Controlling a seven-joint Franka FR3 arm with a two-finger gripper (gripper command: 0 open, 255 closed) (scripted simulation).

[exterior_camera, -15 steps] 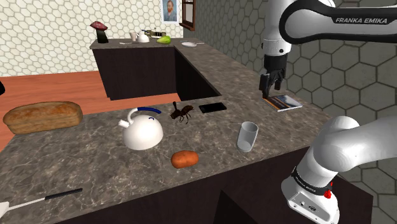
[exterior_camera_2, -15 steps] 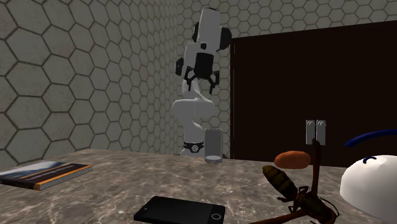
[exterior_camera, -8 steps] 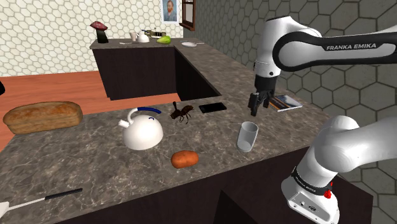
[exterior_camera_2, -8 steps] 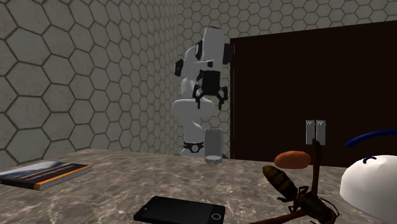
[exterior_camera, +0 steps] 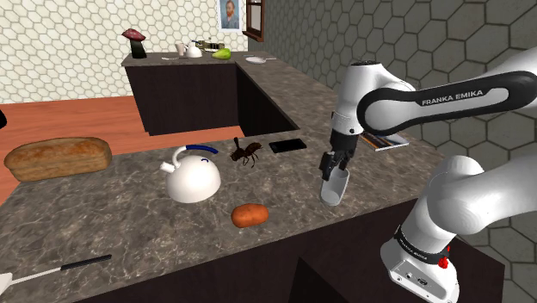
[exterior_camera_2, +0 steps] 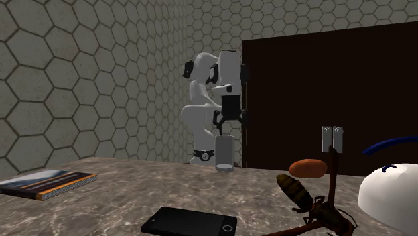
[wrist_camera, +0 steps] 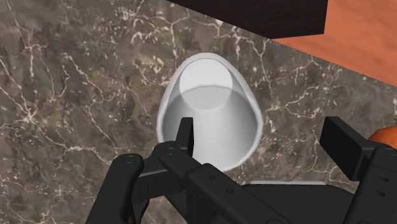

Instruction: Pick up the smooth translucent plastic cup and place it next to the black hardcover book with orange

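Note:
The translucent cup [exterior_camera: 334,186] stands upright near the counter's front edge, also seen in the second exterior view as cup [exterior_camera_2: 224,154]. My gripper [exterior_camera: 331,163] hangs just above it, open and holding nothing. In the wrist view the cup [wrist_camera: 210,111] is seen from above; one finger [wrist_camera: 186,137] is over its mouth and the other finger [wrist_camera: 343,143] is beyond its rim. The gripper [exterior_camera_2: 230,119] sits a little above the cup's rim. The black book with an orange edge [exterior_camera_2: 47,182] lies flat; my arm partly hides the book [exterior_camera: 389,142].
A black phone [exterior_camera: 287,145], a dark insect figure [exterior_camera: 245,153], a white kettle [exterior_camera: 194,177] and an orange-brown lump [exterior_camera: 249,215] lie on the marble counter [exterior_camera: 129,224]. A bread loaf [exterior_camera: 58,157] and a knife [exterior_camera: 60,268] are at the shoulder view's left.
The gripper has come down and moved toward the shoulder view's left, from above the book to just over the cup. The cup and the other things have not moved.

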